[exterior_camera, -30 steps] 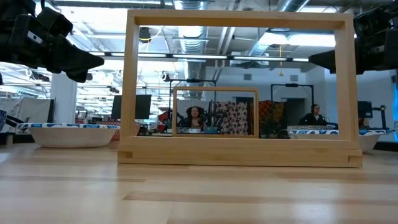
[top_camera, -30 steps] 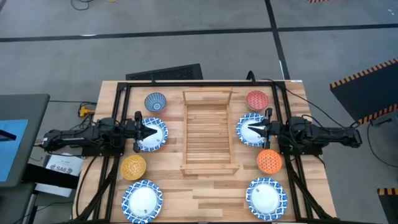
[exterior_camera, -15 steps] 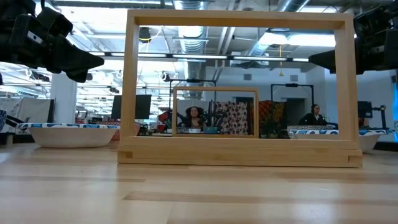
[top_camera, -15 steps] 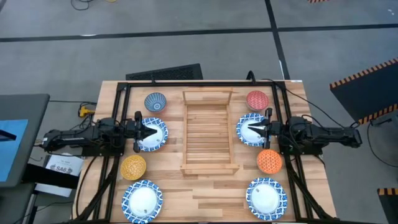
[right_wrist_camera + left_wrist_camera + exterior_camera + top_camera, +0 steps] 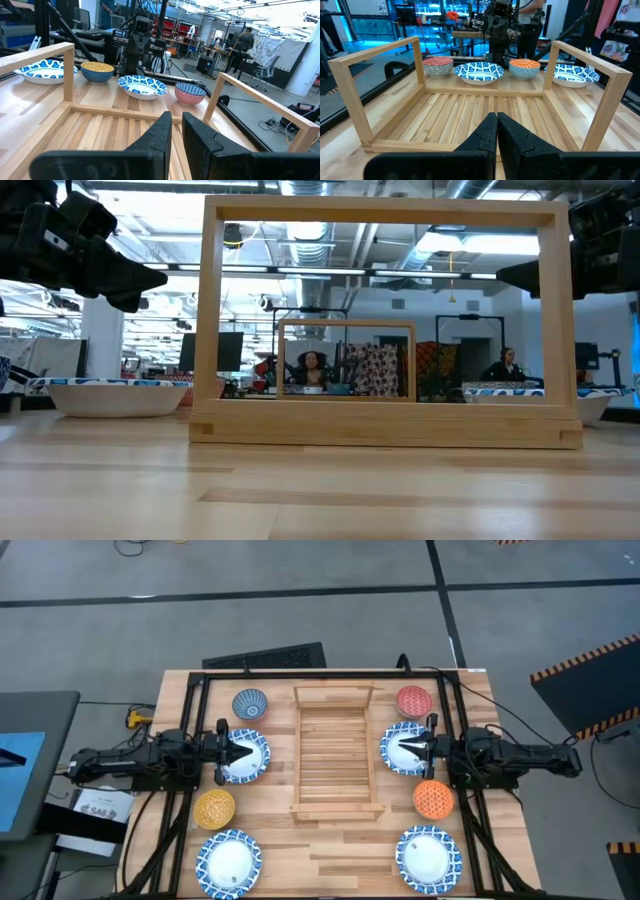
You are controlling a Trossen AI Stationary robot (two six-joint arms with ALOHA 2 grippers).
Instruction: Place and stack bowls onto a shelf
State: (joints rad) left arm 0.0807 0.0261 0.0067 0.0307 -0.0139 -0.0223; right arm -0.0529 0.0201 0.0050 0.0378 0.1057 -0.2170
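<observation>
The light-wood slatted shelf (image 5: 338, 755) lies flat in the table's middle and holds nothing; it also shows in the low view (image 5: 385, 425). On its left stand a blue bowl (image 5: 250, 703), a patterned bowl (image 5: 262, 756), a yellow bowl (image 5: 214, 808) and a second patterned bowl (image 5: 229, 861). On its right stand a red bowl (image 5: 413, 700), a patterned bowl (image 5: 385, 750), an orange bowl (image 5: 433, 798) and another patterned bowl (image 5: 429, 855). My left gripper (image 5: 252, 750) (image 5: 496, 131) hovers shut above the left patterned bowl, pointing at the shelf. My right gripper (image 5: 390, 748) (image 5: 176, 135) hovers above the right patterned bowl, shut to a narrow slit.
A black frame (image 5: 320, 673) runs along the table's far edge and down both sides under the arms. Bare planks (image 5: 330, 850) lie between the two near patterned bowls. People sit in the room beyond the table (image 5: 312, 368).
</observation>
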